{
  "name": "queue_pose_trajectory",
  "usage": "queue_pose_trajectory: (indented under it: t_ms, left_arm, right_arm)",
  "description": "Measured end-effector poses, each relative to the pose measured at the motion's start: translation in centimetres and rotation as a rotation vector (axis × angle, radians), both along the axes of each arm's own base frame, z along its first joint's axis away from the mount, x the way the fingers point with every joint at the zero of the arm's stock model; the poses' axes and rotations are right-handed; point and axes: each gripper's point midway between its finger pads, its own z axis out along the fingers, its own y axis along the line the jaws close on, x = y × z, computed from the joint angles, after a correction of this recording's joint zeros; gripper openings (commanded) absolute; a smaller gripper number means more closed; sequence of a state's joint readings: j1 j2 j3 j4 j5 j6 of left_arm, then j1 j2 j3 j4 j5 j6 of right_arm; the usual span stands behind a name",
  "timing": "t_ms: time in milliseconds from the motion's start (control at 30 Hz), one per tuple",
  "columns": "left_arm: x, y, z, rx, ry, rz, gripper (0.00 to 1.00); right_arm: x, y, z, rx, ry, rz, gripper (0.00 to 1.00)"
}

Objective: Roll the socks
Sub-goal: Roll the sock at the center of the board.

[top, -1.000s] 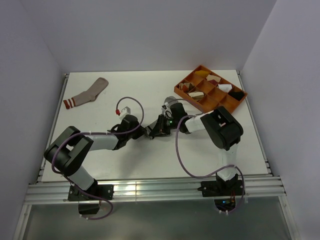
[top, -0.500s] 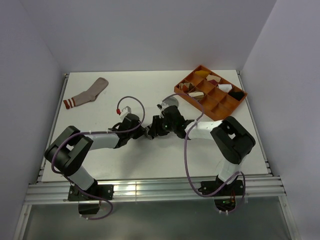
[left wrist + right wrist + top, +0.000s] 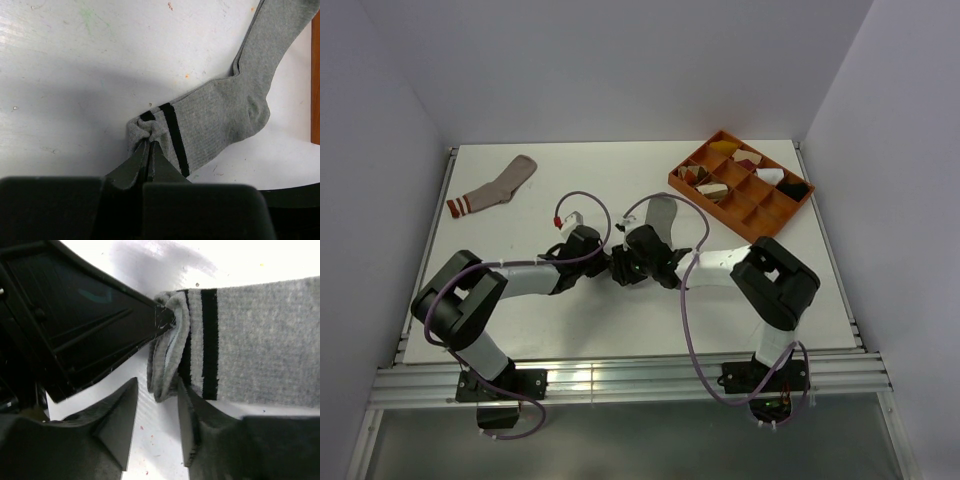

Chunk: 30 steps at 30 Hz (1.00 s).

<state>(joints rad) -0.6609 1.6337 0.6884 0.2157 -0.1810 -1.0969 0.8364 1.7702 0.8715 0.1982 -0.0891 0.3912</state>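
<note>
Grey sock (image 3: pixel 220 120) lies mid-way across the bench (image 3: pixel 600 325), its long axis running from the striped cuff (image 3: pixel 170 131) toward one o'clock in the top view. Left pincer (image 3: pixel 151 146) is clamped on the bunched cuff; right pincer (image 3: pixel 157 385), half-spread, straddles that fold, not yet closed on it.

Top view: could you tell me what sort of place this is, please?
Probably a robot lab cell: a white table boxed in by bare walls, a left arm and right arm bolted to a metal rail, and a tray and tan sock as props.
</note>
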Motion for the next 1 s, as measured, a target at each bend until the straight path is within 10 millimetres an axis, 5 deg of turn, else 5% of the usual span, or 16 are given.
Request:
queue_pose_trajectory:
  t_ms: [367,533,700,867,1000]
  left_arm:
    - [0.0,0.0,0.1,-0.013,0.011,0.020,0.01]
    - [-0.3,0.5,0.8,-0.017,0.004,0.036,0.22]
    - [-0.3,1.1,3.8,-0.049,-0.055,0.057,0.41]
    - [-0.2,1.3,6.3,-0.089,-0.118,0.067,0.42]
    - [-0.9,1.8,5.5,-0.083,-0.108,0.066,0.41]
  right_arm:
    - [0.5,0.1,-0.2,-0.026,-0.008,-0.020,0.00]
    - [0.4,0.0,-0.2,0.063,0.077,-0.040,0.00]
    - [1.2,-1.6,-0.4,0.250,0.234,-0.112,0.00]
    - [1.7,-2.1,-0.6,0.459,0.411,-0.146,0.00]
    - [1.7,-2.3,-0.6,0.616,0.547,-0.168,0.00]
